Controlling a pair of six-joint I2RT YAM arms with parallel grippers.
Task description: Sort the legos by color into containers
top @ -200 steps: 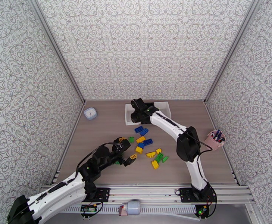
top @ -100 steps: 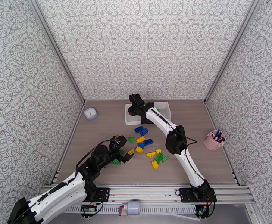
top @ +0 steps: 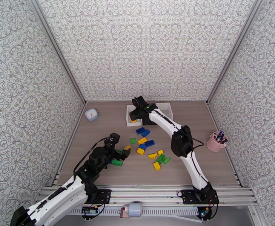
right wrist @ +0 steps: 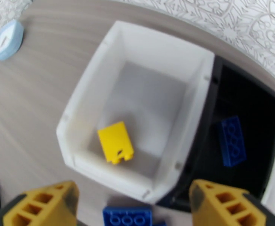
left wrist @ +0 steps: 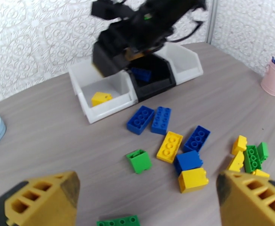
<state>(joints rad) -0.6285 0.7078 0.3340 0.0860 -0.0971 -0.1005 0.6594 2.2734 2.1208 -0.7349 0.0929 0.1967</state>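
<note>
Blue, yellow and green legos (top: 142,140) lie scattered mid-table, with one green lego (top: 117,162) close by my left gripper (top: 120,149). That gripper (left wrist: 148,202) hangs open and holds nothing, above the green lego (left wrist: 118,222), its yellow fingers (left wrist: 43,196) spread wide. The containers stand in a row at the back. My right gripper (top: 136,112) hovers open (right wrist: 133,202) over the left white bin (right wrist: 80,110), which holds a yellow lego (right wrist: 115,142). The black bin (right wrist: 246,110) holds a blue lego (right wrist: 232,141). The right white bin (left wrist: 184,61) shows nothing inside.
A small white-and-blue clock (top: 91,114) sits at the back left. A pink cup of pens (top: 216,141) stands by the right wall. Patterned walls close in three sides, and a metal rail runs along the near edge.
My right gripper has opened above the left white bin. My left gripper has pulled back to the left, away from the pile, still open.
</note>
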